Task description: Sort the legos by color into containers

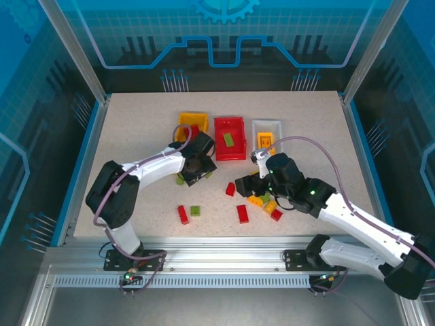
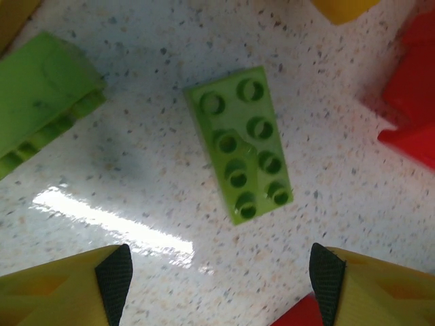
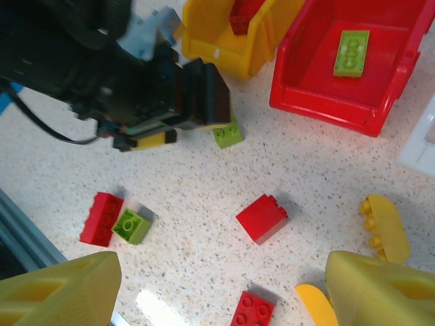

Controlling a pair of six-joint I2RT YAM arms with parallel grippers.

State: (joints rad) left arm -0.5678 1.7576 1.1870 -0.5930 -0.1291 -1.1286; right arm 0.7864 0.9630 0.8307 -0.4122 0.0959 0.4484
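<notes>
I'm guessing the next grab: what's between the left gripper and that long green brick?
Left wrist view: only bare speckled tabletop between the left gripper and the green eight-stud plastic brick.

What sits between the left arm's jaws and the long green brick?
Nothing visible. The eight-stud green brick lies studs-up on the table before the open left jaws; a second green brick lies apart.

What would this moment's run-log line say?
left gripper: jaws open over loose green lego | right gripper: jaws open, empty | red bin: holds second green lego
</notes>
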